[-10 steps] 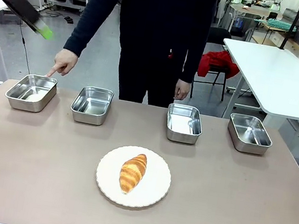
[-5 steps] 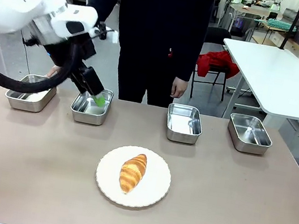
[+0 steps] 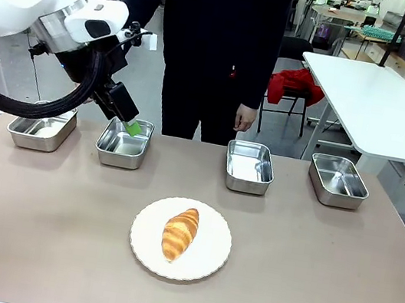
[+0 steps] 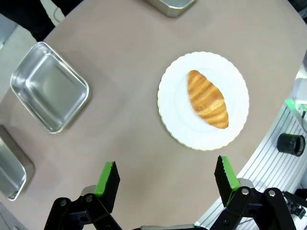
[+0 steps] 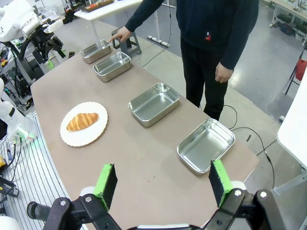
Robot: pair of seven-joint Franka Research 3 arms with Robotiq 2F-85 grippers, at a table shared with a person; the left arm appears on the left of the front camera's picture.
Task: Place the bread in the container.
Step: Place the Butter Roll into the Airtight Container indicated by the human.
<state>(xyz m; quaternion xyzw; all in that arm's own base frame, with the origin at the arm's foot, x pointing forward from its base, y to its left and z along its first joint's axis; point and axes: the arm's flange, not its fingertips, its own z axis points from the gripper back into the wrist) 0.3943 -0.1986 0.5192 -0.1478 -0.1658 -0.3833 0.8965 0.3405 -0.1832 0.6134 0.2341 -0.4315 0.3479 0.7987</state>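
Observation:
The bread (image 3: 179, 233), a golden croissant, lies on a round white plate (image 3: 207, 265) at the table's middle. Four steel pans line the far edge. In the right wrist view a person's hand (image 5: 119, 34) points at the end pan, the container (image 5: 97, 51), which is leftmost in the front view (image 3: 42, 127). My left gripper (image 3: 130, 125) hangs over the table's left part; its own view shows it open (image 4: 166, 181) and empty, high over the table, with the bread (image 4: 207, 98) beyond it. My right gripper (image 5: 162, 183) is open and empty, high above the table's near edge.
Two of the pans (image 3: 249, 166) (image 3: 337, 180) sit at the far right. The person stands behind the table's far edge, the other hand (image 3: 245, 117) hanging down. A white table (image 3: 381, 104) and a chair with red cloth (image 3: 295, 85) stand behind.
My left arm has swung in from the upper left corner to over the table's left part. It now hides the person's pointing hand in the front view. The bread has not moved.

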